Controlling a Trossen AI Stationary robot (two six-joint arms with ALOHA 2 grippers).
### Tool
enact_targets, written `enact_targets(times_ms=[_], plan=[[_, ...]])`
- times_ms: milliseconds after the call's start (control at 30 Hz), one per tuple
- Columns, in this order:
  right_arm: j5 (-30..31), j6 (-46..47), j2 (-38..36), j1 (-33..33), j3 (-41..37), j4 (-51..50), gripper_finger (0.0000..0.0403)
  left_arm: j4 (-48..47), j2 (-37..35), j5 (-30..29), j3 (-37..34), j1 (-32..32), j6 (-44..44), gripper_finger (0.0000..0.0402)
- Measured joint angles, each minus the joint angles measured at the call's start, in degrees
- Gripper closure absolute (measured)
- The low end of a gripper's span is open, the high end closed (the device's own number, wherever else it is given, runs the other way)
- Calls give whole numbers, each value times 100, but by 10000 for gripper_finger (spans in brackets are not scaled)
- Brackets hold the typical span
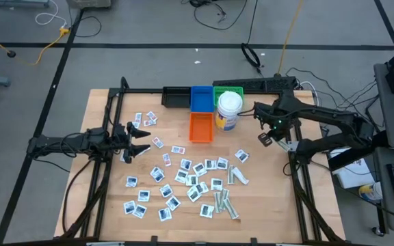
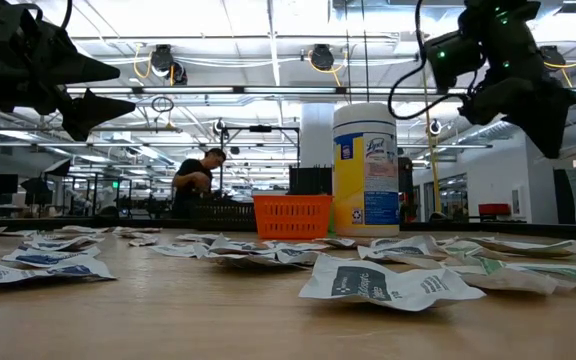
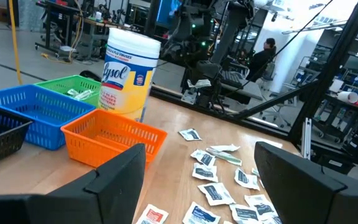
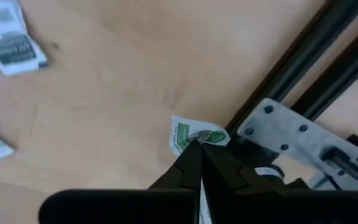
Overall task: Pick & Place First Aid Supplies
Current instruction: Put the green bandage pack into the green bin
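Note:
Many first aid supplies [image 1: 190, 181], small white packets and pale grey-green strips [image 1: 226, 203], lie flat across the middle and near part of the wooden table. My right gripper [image 1: 265, 139] hangs over the table's right part, close to the black frame rail, shut on one green-and-white wrapped strip [image 4: 194, 134]. The left wrist view also shows this strip [image 3: 199, 83] under the gripper. My left gripper [image 1: 144, 141] waits open at the table's left side, level and above the top, with nothing between its fingers. My right gripper pinches the wrapped strip by one end [image 4: 197, 138] between its two fingertips [image 4: 188, 158]. The fingers come from above and point down. The strip is lifted clear of the table and sticks out crumpled beyond the tips.
Black [image 1: 176, 98], blue [image 1: 200, 98] and green [image 1: 228, 89] baskets stand along the far edge, with an orange basket [image 1: 201, 126] in front and a wipes canister [image 1: 229, 109] beside it. A metal bracket [image 4: 291, 134] on the frame rail lies close to my right gripper.

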Motion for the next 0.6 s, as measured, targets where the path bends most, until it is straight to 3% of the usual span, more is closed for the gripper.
enact_targets(times_ms=[167,333,600], plan=[[19,596,-328,-148,2,-64,403,0,0,0,1,0,1,96],[441,985,-425,-391,0,-97,403,0,2,0,2,0,0,96],[758,707,-303,-1121,1,374,403,0,2,0,2,0,2,96]])
